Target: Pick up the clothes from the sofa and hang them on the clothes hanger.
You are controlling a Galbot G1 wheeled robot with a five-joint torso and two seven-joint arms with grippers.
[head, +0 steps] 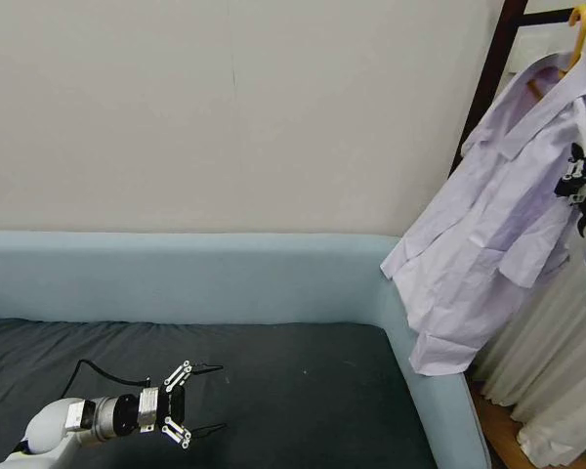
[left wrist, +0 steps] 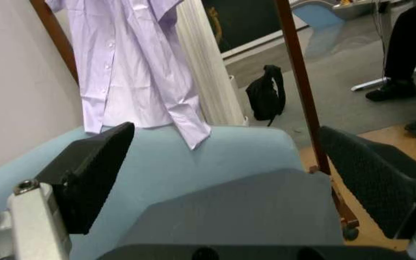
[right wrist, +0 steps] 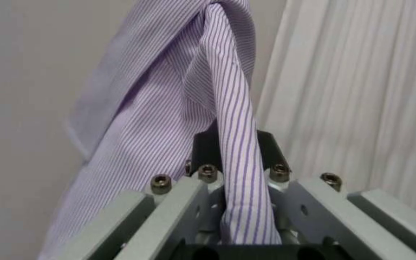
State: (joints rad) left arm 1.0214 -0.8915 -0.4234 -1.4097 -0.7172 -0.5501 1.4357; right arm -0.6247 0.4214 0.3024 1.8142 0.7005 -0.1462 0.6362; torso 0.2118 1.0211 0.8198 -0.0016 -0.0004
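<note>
The right gripper (head: 579, 181) is pinching a fold of the lilac shirt (head: 493, 230), which is hanging from a yellow hanger (head: 579, 27) beside the sofa (head: 176, 278); the left gripper (head: 211, 398) is hovering wide open over its seat (head: 303, 371)

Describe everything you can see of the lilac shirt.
The shirt is thin, creased lilac cloth with fine purple stripes, a collar and a buttoned front. It hangs on a yellow hanger beside a dark wooden rack post, past the right end of the pale blue sofa, with its hem dangling by the armrest. The right gripper is shut on a bunched fold of it below the hanger. The left gripper, open over the sofa seat, is well apart from it.
</note>
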